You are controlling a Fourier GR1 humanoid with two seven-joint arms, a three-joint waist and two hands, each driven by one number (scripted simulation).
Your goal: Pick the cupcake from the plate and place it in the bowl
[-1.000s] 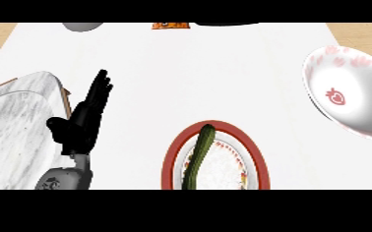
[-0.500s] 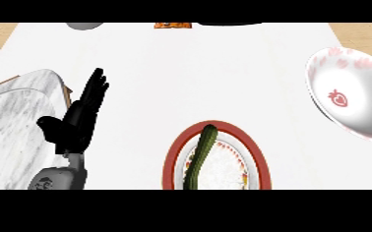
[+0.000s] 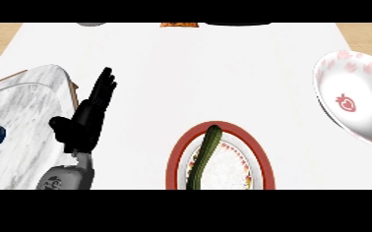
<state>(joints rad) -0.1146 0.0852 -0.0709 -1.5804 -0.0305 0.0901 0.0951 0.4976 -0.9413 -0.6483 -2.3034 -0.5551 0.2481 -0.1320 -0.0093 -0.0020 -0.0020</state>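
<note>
A red-rimmed plate (image 3: 174, 162) lies at the lower middle of the white counter. A long green cucumber-like thing (image 3: 204, 155) lies on it; no cupcake shows. A white bowl (image 3: 347, 103) with red strawberry prints stands at the right edge, partly cut off. My left hand (image 3: 87, 115) is at the left, fingers straight and pointing up and away, holding nothing. It is well to the left of the plate. My right hand shows nowhere.
A grey marbled board or tray (image 3: 29, 123) lies at the left edge beside my left hand. Small items (image 3: 179, 24) sit along the far edge of the counter. Bare white counter (image 3: 218, 73) spreads between the plate and the bowl.
My left hand has shifted slightly right. The plate, the green thing and the bowl have stayed where they were.
</note>
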